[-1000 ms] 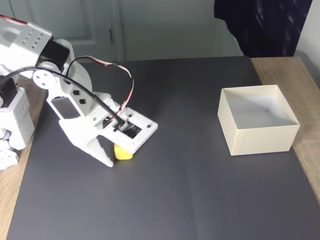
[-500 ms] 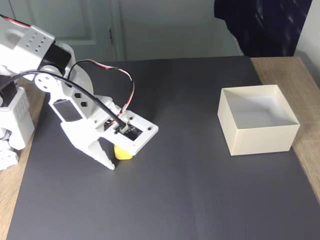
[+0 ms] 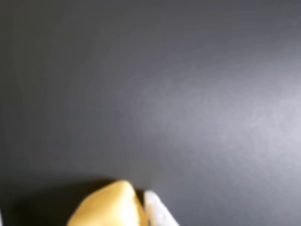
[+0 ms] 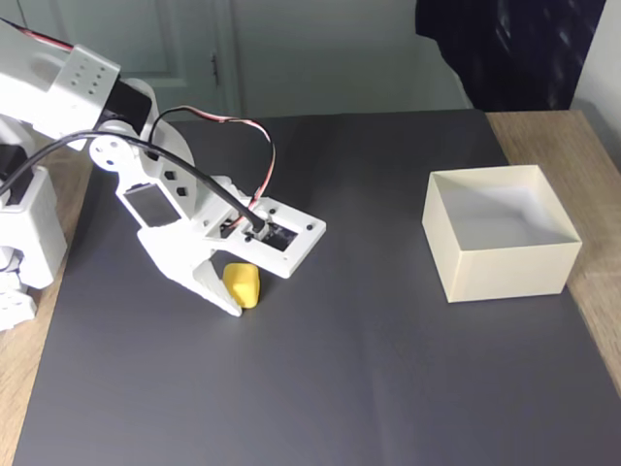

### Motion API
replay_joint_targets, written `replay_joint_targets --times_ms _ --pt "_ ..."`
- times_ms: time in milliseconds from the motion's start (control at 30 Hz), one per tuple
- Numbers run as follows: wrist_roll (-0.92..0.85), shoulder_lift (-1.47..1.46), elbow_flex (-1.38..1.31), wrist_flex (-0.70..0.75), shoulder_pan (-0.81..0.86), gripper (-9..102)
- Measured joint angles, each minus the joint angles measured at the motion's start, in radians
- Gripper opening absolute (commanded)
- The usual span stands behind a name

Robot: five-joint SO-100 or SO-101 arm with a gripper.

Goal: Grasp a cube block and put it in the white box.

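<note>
Fixed view: my gripper [image 4: 236,291] straddles the cube block [image 4: 242,285] at left w/ part-open jaws; white box [image 4: 505,267] sits well apart to the right.

I can read no text, label, brand, number or sign anywhere around me. My white arm [image 4: 165,209], the cube block [image 4: 242,285], the white box [image 4: 500,257] and the dark mat [image 4: 388,369] on the worktop all look unmarked.

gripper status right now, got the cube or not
Gripper: part open around the yellow cube block, which still rests on the dark mat; one white finger sits against its side in the wrist view.
</note>
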Motion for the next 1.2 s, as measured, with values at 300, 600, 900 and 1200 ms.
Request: replay_joint_targets --times_ms 300,600,900,1200 --pt "-0.006 0.020 -0.003 0.063 -0.005 44" --pt "0.052 0.067 -0.003 0.193 -0.005 41" --pt "0.115 0.077 -0.003 0.213 0.009 23" --pt "0.164 0.077 -0.005 0.222 0.044 11"
